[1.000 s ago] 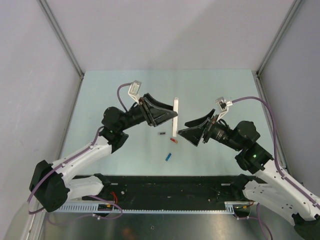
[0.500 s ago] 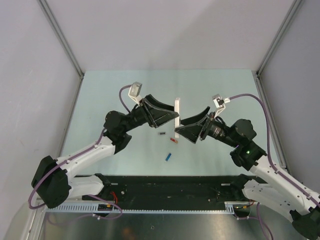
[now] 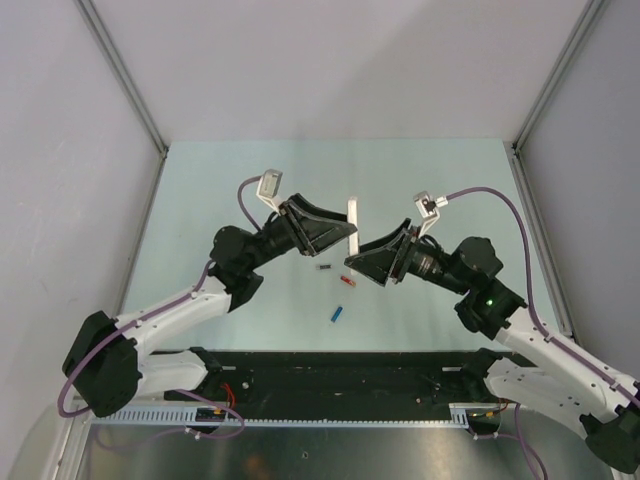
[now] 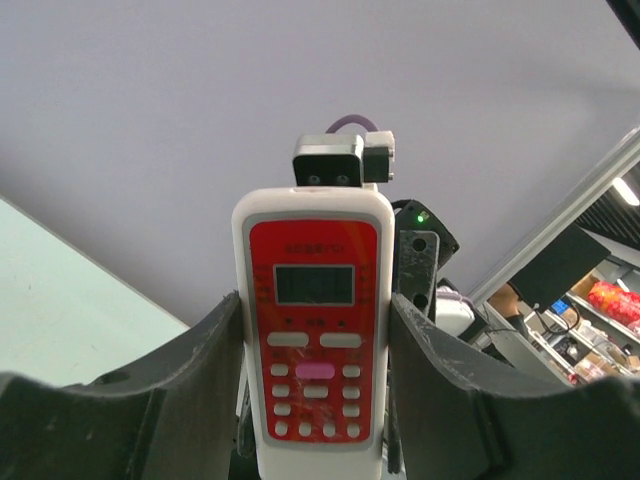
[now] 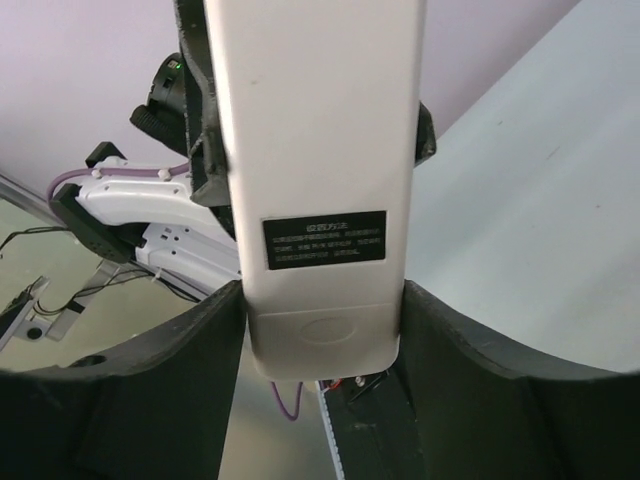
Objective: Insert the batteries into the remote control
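The remote control (image 3: pixel 352 212) stands on edge above the table between both arms. My left gripper (image 3: pixel 349 233) is shut on it; in the left wrist view its red keypad face (image 4: pixel 313 250) sits between the fingers (image 4: pixel 210 350). My right gripper (image 3: pixel 350 262) grips the same remote from the other side; the right wrist view shows the plain white back (image 5: pixel 315 150) with a black label, and both fingers (image 5: pixel 215 330) press its sides. On the table lie a dark grey battery (image 3: pixel 324 268), a red battery (image 3: pixel 348 283) and a blue battery (image 3: pixel 338 314).
The pale green table (image 3: pixel 250 180) is bounded by grey walls with metal posts (image 3: pixel 120 75) at the back corners. A black base rail (image 3: pixel 340 370) runs along the near edge. The three batteries lie just below the two grippers.
My right arm has moved left to the remote and its jaws have narrowed onto the remote's sides. The left gripper has kept its hold, shifting slightly.
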Robot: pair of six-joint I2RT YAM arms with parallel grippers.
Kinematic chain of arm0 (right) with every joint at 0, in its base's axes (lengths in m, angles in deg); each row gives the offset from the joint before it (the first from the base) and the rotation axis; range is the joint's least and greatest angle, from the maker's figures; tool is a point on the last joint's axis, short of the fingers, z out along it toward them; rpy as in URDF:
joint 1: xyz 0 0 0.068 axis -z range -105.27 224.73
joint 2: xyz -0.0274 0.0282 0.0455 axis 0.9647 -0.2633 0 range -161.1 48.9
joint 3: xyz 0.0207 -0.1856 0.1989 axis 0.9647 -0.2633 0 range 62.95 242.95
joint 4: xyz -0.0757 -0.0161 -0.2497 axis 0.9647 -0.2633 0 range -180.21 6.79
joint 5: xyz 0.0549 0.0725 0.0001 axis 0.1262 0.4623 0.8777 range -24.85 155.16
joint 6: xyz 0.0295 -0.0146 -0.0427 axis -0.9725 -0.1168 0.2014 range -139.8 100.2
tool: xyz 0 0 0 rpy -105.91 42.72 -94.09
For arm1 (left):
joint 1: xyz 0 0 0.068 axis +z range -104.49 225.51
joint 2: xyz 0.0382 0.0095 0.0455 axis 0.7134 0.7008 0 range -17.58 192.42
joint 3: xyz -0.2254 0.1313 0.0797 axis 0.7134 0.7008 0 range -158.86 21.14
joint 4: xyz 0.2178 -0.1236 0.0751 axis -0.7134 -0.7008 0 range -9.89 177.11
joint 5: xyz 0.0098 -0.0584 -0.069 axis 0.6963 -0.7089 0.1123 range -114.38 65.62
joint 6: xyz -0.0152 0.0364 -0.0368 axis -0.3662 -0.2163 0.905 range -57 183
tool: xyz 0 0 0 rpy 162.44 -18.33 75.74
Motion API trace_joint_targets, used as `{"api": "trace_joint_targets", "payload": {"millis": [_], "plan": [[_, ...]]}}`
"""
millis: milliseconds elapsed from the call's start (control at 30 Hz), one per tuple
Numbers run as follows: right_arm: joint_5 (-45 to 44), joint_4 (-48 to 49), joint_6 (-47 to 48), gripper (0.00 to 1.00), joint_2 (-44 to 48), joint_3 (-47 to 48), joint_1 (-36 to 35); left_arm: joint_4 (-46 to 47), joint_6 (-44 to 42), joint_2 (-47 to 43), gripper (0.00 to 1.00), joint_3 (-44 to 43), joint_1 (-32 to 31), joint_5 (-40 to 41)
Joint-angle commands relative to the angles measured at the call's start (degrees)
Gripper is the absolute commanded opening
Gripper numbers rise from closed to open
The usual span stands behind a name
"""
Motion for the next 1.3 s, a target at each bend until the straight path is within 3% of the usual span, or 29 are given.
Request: {"api": "trace_joint_targets", "payload": {"millis": [0,67,100,167,200,233,300,400,567,667,700,800,1033,1267], "plan": [[0.12,0.78,0.00,0.63,-0.63,0.09,-0.63,2.98,-0.01,-1.98,0.01,0.17,-0.36,1.69],[-0.06,0.51,0.26,0.56,-0.72,0.09,-0.81,2.98,-0.01,-2.07,0.03,0.17,-0.36,1.78],[0.03,0.42,0.53,0.54,-0.63,0.09,-0.90,2.98,0.07,-2.07,0.10,0.34,-0.36,1.86],[-0.23,-0.36,0.96,0.46,-0.19,0.53,-1.07,2.98,-0.01,-2.24,0.29,0.52,-0.36,1.95],[-1.02,-1.32,1.49,0.43,0.25,0.97,-1.42,2.98,-0.10,-2.42,0.55,0.52,-0.36,1.95],[-1.89,-4.73,3.32,0.40,0.51,2.45,-2.21,2.98,-0.10,-2.68,0.70,0.78,-0.19,1.87],[-5.66,-8.52,5.53,0.36,1.21,3.95,-3.62,2.98,-0.02,-3.12,0.91,1.57,0.25,1.78],[-10.84,-19.30,9.57,0.33,1.92,7.64,-5.90,2.98,0.60,-3.74,1.00,2.71,1.92,0.64],[-22.09,-31.90,16.68,0.31,0.87,13.44,-9.77,1.67,-1.06,-7.07,1.00,6.32,5.52,-0.78],[-34.13,-39.46,19.24,0.31,-2.11,17.49,-14.68,-11.82,-7.73,-9.80,1.00,3.96,4.30,1.15],[-38.60,-41.92,20.03,0.31,-2.99,18.97,-16.44,-22.22,-11.93,-10.93,1.00,0.99,3.51,5.08],[-43.90,-44.40,20.04,0.30,-5.46,20.57,-19.08,-33.10,-16.17,-12.61,1.00,-2.19,-1.14,13.25],[-49.89,-45.11,19.69,0.29,-9.68,21.89,-24.01,-38.94,-18.03,-10.51,0.99,-4.31,-5.54,19.26],[-51.65,-43.44,18.11,0.28,-10.47,21.98,-25.68,-43.95,-17.51,-7.87,0.85,-4.67,-8.36,25.68]]}}
